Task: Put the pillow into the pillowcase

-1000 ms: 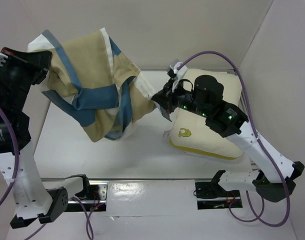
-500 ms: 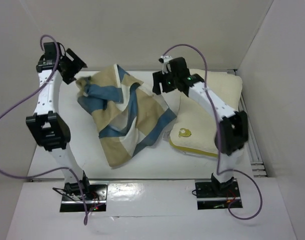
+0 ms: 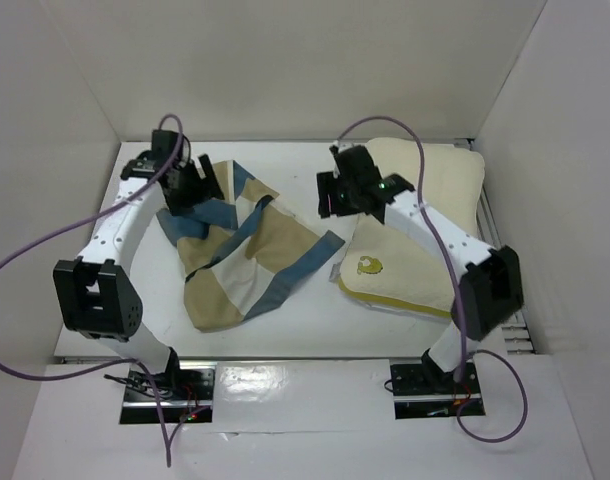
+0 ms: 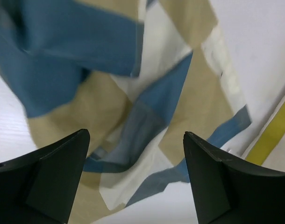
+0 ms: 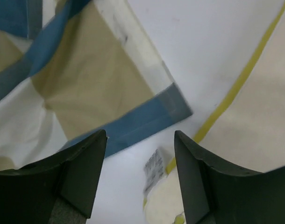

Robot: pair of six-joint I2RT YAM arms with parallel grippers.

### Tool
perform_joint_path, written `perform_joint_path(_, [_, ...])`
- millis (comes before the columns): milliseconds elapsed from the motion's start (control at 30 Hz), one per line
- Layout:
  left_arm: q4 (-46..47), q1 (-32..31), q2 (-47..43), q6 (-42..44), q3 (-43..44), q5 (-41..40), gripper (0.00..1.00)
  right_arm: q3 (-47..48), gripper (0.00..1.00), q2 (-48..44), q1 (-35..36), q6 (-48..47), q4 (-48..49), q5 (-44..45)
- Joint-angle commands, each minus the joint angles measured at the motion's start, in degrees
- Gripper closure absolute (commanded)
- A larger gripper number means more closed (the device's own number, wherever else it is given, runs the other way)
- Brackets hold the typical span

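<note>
The checked blue, tan and cream pillowcase [image 3: 255,255] lies crumpled on the white table, left of centre. The cream pillow [image 3: 395,275] with its yellow edge band and yellow logo lies flat at the right, partly under my right arm. My left gripper [image 3: 200,185] hovers over the pillowcase's far left part, open and empty; its wrist view shows the folds of the pillowcase [image 4: 133,93] under the left gripper [image 4: 135,135]. My right gripper [image 3: 330,195] is open and empty above the gap between the pillowcase corner [image 5: 86,84] and the pillow [image 5: 268,116], whose white tag [image 5: 154,175] shows below the right gripper [image 5: 140,134].
White walls [image 3: 75,120] close in the table on the left, back and right. A metal rail [image 3: 505,310] runs along the table's right edge beside the pillow. Purple cables [image 3: 45,250] loop off both arms.
Both grippers have opened and let go of the pillowcase. It has dropped from its lifted, spread position into a crumpled heap on the table. Both arms have moved in over the table.
</note>
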Motion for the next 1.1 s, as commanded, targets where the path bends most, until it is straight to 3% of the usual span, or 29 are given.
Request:
perform_joint_path(0, [0.67,-3.78,-1.23,1.01,-8.76,0.92,0.07,-15.72,0.35,-9.42,2.46,10.82,-0.05,1.13])
perform_joint_path(100, [2.43,-7.65,-2.46,0.47,-14.39,2.59,0.08,-26.82,0.36,-12.87,3.16,16.72,4.61,-3.8])
perform_joint_path(133, [3.14,-8.62,-2.46,-0.05,-15.81,2.59,0.08,-27.82,0.36,-13.4,3.16,17.96,1.92,-2.42])
perform_joint_path(200, [3.93,-10.82,-2.99,-0.84,-18.62,2.59,0.09,-27.83,0.36,-13.41,3.16,19.37,-3.17,1.87])
perform_joint_path(333, [5.86,-14.6,-0.45,-1.37,-20.57,4.78,0.09,-25.82,0.36,-16.55,3.77,26.9,-18.82,18.9])
perform_joint_path(433, [7.44,-17.77,2.71,-2.15,-19.7,8.47,0.09,-24.5,0.35,-20.42,3.78,31.23,-25.08,23.42])
perform_joint_path(500, [9.55,-20.22,6.14,-4.79,-17.34,9.27,0.11,-24.49,0.33,-22.62,3.78,29.07,-22.2,22.91])
perform_joint_path(600, [15.87,-20.76,9.82,-5.41,-13.12,16.89,0.11,-26.15,0.31,-25.0,4.39,26.85,-13.88,15.8])
perform_joint_path(667, [15.89,-21.29,12.55,-3.05,-3.21,23.67,0.12,-27.91,0.29,-27.73,7.28,25.01,-7.98,9.47])
perform_joint_path(733, [6.86,-18.58,14.76,-1.9,7.92,18.96,0.12,-28.53,0.27,-28.26,8.87,25.01,-0.24,6.31])
perform_joint_path(867, [-1.15,-10.25,15.29,-0.05,15.26,8.33,0.05,-26.26,0.19,-20.83,13.0,23.42,5.67,4.09])
perform_joint_path(900, [-3.08,-8.65,15.29,-0.75,16.16,5.35,0.0,-25.47,0.14,-18.79,13.61,24.29,6.72,3.4])
perform_joint_path(1067, [-8.54,-1.27,17.22,-0.05,16.17,-8.29,0.0,-21.86,0.08,-7.8,13.09,25.45,12.97,-3.28])
